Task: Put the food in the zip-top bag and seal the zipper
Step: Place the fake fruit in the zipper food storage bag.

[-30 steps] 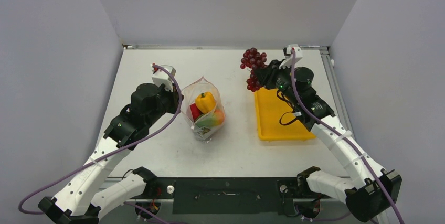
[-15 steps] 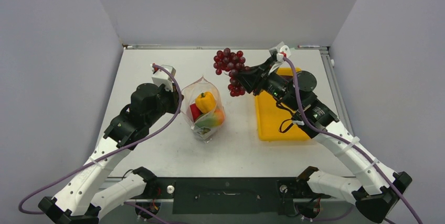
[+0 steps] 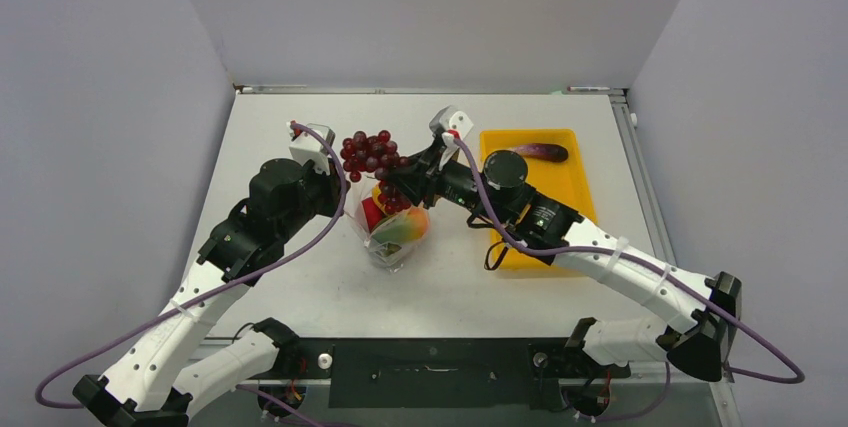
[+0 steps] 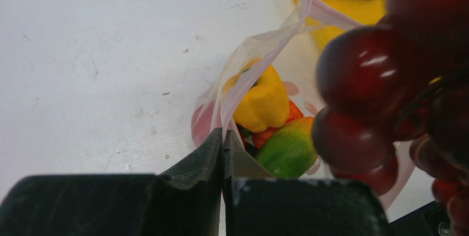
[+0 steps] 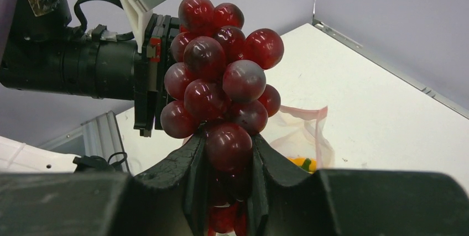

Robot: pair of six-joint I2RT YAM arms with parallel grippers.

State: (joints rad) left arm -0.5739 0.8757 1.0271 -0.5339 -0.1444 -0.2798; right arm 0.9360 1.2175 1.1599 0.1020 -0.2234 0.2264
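Note:
The clear zip-top bag stands open mid-table with the yellow pepper, an orange piece and a green piece inside. My left gripper is shut on the bag's near mouth edge and holds it up. My right gripper is shut on the dark red grape bunch, held in the air right over the bag's mouth. The bag shows behind the grapes in the right wrist view. The purple eggplant lies in the yellow tray. The zipper strip is not clear to see.
The yellow tray stands right of the bag, under my right forearm. The left arm's wrist is close beside the grapes. Grey walls close the table at the back and both sides.
My right gripper has carried the grape bunch leftward from over the tray to above the bag's mouth, which uncovered the eggplant in the tray. The left gripper and bag have not moved.

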